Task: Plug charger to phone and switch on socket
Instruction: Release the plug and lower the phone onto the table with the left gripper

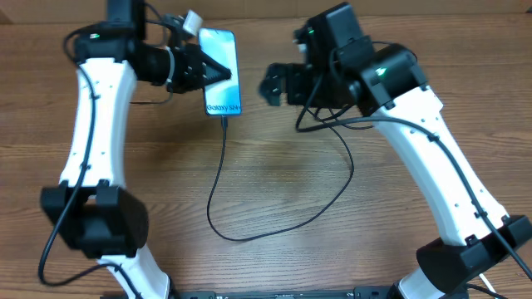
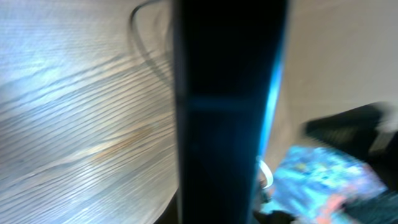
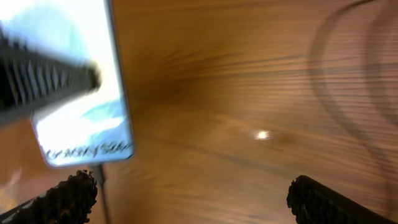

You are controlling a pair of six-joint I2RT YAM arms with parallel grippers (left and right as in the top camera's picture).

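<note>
Across the wooden desk (image 1: pixel 274 183), everything gathers around the phone (image 1: pixel 226 91), which is held screen up and lit, well above the desk.

The left arm (image 1: pixel 96 116) reaches in from the phone's left. The left jaws are closed on the phone: in the right wrist view one dark ribbed finger (image 3: pixel 43 78) lies across the screen, and the left wrist view, though blurred, shows the phone's dark edge running up its middle.

The right arm (image 1: pixel 432 158) comes in from the phone's right. The right jaws stand wide apart and hold nothing, near the phone's right side but clear of it. Their two fingertips (image 3: pixel 74 196) show at the bottom corners of the wrist view, with bare wood between them.

The charger (image 1: pixel 220 158), a thin black cable, leaves the phone's near short edge. It loops toward the front of the desk, then swings right and back up under the right arm, where its plug end is hidden. Its connector (image 1: pixel 223 119) meets the phone's near edge, but it is too small to tell whether it is fully seated.

Plugging in looks finished or nearly so, which leaves the switch. The socket shows in no view, so the next move calls first for finding it. The free right jaws seem best placed to press the switch with one fingertip, while the left jaws' hold keeps the phone from dragging on the cable.
</note>
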